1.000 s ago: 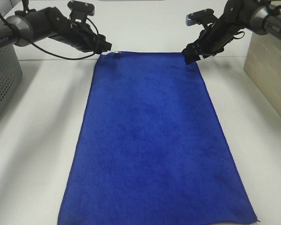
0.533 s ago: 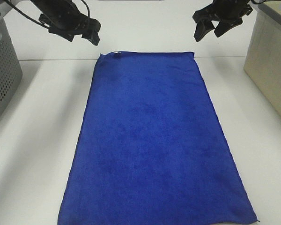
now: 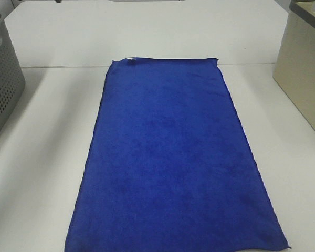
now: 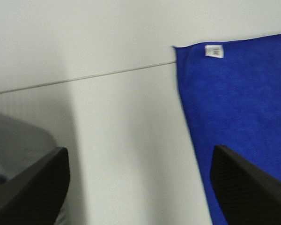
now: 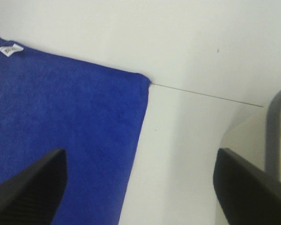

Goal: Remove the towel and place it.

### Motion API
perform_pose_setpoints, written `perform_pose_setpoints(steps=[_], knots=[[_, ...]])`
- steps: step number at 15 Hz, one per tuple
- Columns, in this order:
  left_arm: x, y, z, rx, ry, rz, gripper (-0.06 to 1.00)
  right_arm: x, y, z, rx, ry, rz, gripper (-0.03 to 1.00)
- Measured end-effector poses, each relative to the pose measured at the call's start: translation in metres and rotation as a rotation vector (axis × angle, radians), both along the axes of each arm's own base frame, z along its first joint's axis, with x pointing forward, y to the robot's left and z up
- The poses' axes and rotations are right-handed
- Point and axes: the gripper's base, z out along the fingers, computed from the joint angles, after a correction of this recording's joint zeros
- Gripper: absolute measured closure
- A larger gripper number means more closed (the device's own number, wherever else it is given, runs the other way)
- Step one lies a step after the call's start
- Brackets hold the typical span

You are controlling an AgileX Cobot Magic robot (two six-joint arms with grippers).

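Towel is what we see spread flat along the white tabletop, its white tag at the far left corner, between a grey perforated basket and a beige bin. Our left end effector stands wide over the tabletop by the tagged corner, holding nothing. Our right end effector stands wide near the other far corner, also holding nothing.

Towel: large royal-blue plush rectangle, spread flat and unfolded on the white tabletop, long axis running away from the near edge. Hem stitched, surface smooth. Small white tag at one far corner. Left gripper hangs above that tagged corner, right gripper above the other far corner; neither touches it.
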Motion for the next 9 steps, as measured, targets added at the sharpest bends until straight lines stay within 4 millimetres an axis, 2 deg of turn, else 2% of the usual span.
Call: perform_pose_setpoints(steps=[2,4,5,6,9], knots=[[-0.004,0.038,0.011,0.016,0.006,0.081,0.17,-0.006,-0.03,0.016,0.028,-0.031,-0.077,0.14],[-0.009,0.06,0.022,0.017,-0.015,0.125,0.17,-0.012,-0.06,0.026,0.042,-0.051,-0.166,0.14],[-0.022,0.061,0.039,0.008,-0.031,0.127,0.17,-0.03,-0.07,0.039,0.04,-0.051,-0.199,0.15],[-0.033,0.061,0.045,0.001,-0.023,0.126,0.17,-0.046,-0.07,0.046,0.03,-0.038,-0.203,0.15],[-0.088,0.064,0.048,0.01,0.074,0.148,0.17,-0.119,-0.072,0.05,-0.037,0.054,-0.234,0.15]])
